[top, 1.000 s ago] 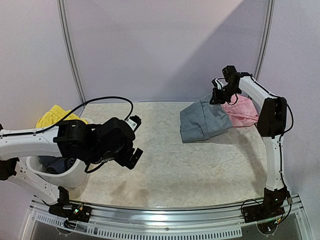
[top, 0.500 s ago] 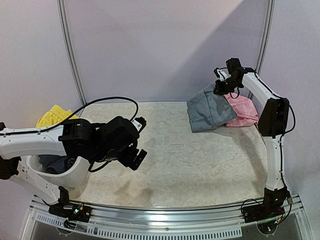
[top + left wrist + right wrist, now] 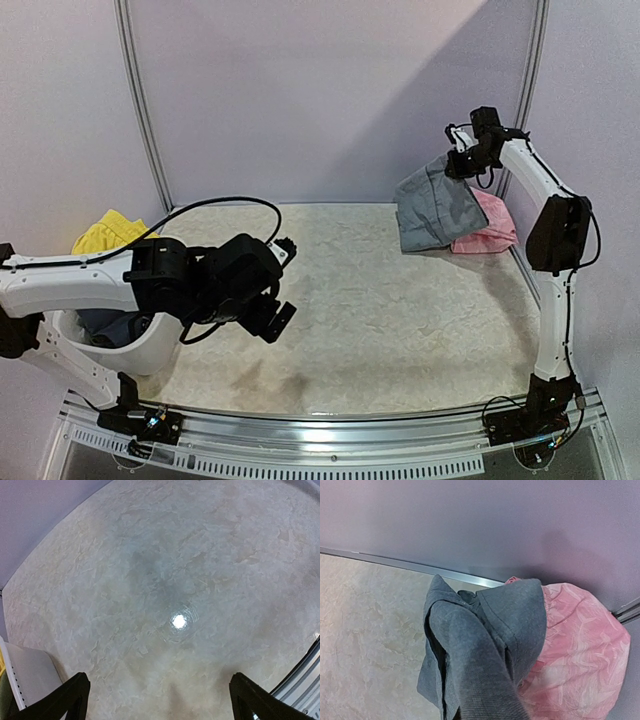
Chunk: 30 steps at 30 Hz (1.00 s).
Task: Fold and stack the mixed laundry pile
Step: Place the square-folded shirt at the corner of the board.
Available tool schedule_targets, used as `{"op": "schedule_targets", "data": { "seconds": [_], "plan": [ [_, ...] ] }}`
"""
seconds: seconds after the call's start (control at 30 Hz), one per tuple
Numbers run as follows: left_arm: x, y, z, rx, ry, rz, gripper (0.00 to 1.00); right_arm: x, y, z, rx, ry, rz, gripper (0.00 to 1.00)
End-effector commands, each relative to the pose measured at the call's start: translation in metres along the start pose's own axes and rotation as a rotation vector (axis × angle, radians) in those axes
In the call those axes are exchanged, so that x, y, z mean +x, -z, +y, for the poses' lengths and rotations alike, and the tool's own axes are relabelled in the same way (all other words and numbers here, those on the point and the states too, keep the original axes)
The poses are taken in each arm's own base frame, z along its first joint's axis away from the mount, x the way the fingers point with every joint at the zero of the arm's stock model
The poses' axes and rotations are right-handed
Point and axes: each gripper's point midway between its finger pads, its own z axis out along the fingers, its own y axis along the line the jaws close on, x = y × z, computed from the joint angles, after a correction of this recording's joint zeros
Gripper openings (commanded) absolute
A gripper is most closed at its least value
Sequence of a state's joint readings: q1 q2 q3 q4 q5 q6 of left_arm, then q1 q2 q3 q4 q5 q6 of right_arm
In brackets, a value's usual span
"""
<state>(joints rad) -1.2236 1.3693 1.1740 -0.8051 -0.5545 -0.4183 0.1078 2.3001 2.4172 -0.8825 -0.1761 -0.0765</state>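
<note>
Now | right end effector: clenched on grey shirt, hanging | left end effector: released, empty

Right gripper fingertips buried in grey shirt, pink piece half covered — tub contents mostly behind left arm

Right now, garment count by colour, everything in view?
Grey garment: 1, held up by the right tool
Pink garment: 1
Yellow garment: 1
Dark blue garment: 1, in the white tub
Total: 4 visible; anything deeper in the tub is hidden.
</note>
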Motion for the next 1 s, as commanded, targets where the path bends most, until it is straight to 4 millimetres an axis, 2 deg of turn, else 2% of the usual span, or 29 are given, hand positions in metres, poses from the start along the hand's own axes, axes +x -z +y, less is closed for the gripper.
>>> {"op": "schedule_targets", "data": {
  "seconds": [0.0, 0.17, 0.33, 0.57, 0.7, 0.73, 0.97],
  "plan": [
    [-0.006, -0.005, 0.001, 0.011, 0.002, 0.009, 1.0, -0.055, 0.065, -0.01, 0.057, 0.043, -0.174, 0.0],
    [-0.007, -0.009, -0.001, 0.018, -0.009, 0.017, 1.0, -0.068, 0.086, -0.019, 0.083, 0.048, -0.215, 0.0],
    [-0.005, -0.012, -0.001, 0.02, -0.011, 0.027, 1.0, -0.067, 0.095, -0.03, 0.107, 0.052, -0.211, 0.0],
    [-0.004, -0.018, -0.004, 0.03, -0.019, 0.044, 1.0, -0.049, 0.071, -0.049, 0.099, 0.026, -0.156, 0.0],
    [-0.002, -0.02, -0.003, 0.031, -0.019, 0.06, 1.0, -0.039, 0.05, -0.053, 0.078, 0.021, -0.127, 0.0],
    [-0.001, -0.02, -0.003, 0.033, -0.017, 0.063, 1.0, -0.035, 0.05, -0.073, 0.101, 0.002, -0.126, 0.0],
    [0.006, -0.023, 0.0, 0.034, -0.018, 0.101, 1.0, -0.022, 0.02, -0.109, 0.114, -0.024, -0.124, 0.0]
  ]
}}
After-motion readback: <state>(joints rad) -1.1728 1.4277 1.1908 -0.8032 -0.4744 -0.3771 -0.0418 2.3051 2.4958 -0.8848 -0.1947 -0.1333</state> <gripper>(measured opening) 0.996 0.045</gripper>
